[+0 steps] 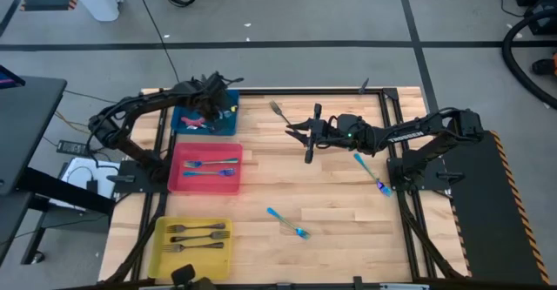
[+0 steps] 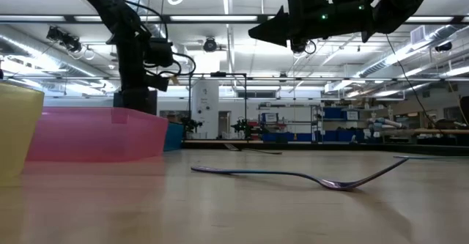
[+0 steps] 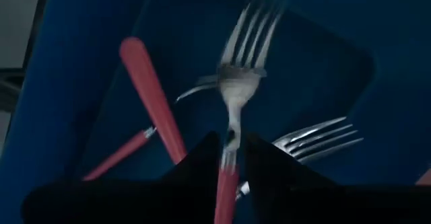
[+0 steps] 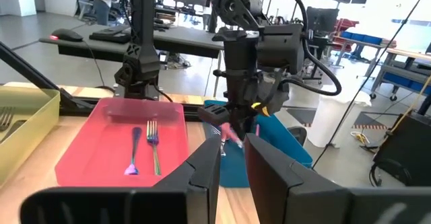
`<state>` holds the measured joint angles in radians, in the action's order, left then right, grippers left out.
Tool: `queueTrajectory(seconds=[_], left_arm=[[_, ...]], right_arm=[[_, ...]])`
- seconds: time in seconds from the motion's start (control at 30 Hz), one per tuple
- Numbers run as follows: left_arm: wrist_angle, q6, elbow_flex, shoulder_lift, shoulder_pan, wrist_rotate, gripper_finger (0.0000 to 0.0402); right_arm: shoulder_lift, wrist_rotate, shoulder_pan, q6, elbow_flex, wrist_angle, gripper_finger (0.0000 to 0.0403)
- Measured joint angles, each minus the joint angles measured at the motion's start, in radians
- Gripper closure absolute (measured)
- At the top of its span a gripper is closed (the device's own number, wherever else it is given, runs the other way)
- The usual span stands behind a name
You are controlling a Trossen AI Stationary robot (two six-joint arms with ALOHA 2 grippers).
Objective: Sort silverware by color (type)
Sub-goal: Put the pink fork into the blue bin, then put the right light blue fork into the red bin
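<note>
Seen from above, the left tool point(image 1: 211, 101) hangs over the blue bin point(image 1: 228, 124) at the upper left of the wooden counter point(image 1: 331, 203). In the left wrist view its dark fingers point(image 3: 195, 163) flank the stem of a red-handled fork point(image 3: 232, 109), tines pointing away from the camera; whether they clamp the fork or have let it go cannot be told. More red-handled forks point(image 3: 151, 96) lie below it on the blue bin's floor.

The right tool point(image 1: 310, 134) hovers over bare wood at upper centre, fingers parted slightly and carrying nothing (the right wrist view shows an empty gap between them).

Just below the blue bin, the red bin point(image 1: 187, 178) holds two blue-handled forks point(image 1: 211, 163), side by side. The yellow bin point(image 1: 161, 246), lower left, holds dark metal forks point(image 1: 200, 230).

Loose on the counter: a dark metal fork point(image 1: 280, 112) near the top centre, a blue-handled fork point(image 1: 289, 223) at lower centre, and another blue-handled one point(image 1: 372, 174) at the right edge, beside the right arm's base. The low view shows a fork point(image 2: 293, 175) lying flat in the foreground.
</note>
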<state>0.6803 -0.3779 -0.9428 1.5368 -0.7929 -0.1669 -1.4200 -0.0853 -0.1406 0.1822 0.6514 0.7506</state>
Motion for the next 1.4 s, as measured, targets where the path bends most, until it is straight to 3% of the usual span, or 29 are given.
queueTrajectory(seconds=[0.27, 0.53, 0.8, 1.07, 1.4], left_arm=[[-0.003, 0.029, 0.0, 0.002, 0.032, 0.001, 0.0297], [0.007, 0.08, -0.001, -0.009, 0.126, 0.003, 0.0296], [0.01, 0.097, -0.001, -0.049, 0.265, 0.0, 0.0296], [-0.021, 0.157, -0.001, -0.06, 0.426, 0.003, 0.0296], [-0.139, 0.157, -0.001, -0.06, 0.634, 0.003, 0.0296]], right_arm=[[0.0, 0.0, 0.0, 0.0, 0.0, -0.007, 0.0325], [0.0, -0.005, 0.0, 0.0, 0.0, -0.052, 0.0325], [0.084, -0.25, 0.0, 0.048, 0.0, -0.32, 0.0325], [0.223, -0.273, 0.007, -0.326, 0.0, -0.821, 0.0325], [0.253, -0.083, 0.052, -0.864, -0.001, -1.493, 0.0325]])
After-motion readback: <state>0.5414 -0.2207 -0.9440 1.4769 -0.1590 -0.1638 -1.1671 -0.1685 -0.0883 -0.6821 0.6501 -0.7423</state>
